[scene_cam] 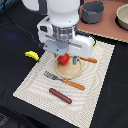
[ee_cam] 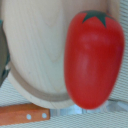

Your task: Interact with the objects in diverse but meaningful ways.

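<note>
A red round fruit (scene_cam: 63,59) with a green stalk cap sits on the round tan plate (scene_cam: 70,72), and my gripper (scene_cam: 66,60) is open above it. The wrist view is filled by this fruit (ee_cam: 94,57), close to the camera, with the plate (ee_cam: 35,50) beneath it; a grey finger shows at the left edge there. A yellow banana (scene_cam: 32,55) lies off the mat toward the exterior view's left. Near the mat's front edge rests a brown sausage (scene_cam: 60,95).
A wooden-handled fork (scene_cam: 64,80) lies in front of the plate and a knife (scene_cam: 89,60) beside it; the knife's handle (ee_cam: 25,114) shows at the wrist. All sit on a striped placemat (scene_cam: 35,85). A grey pot (scene_cam: 92,12) and a bowl (scene_cam: 122,17) stand behind.
</note>
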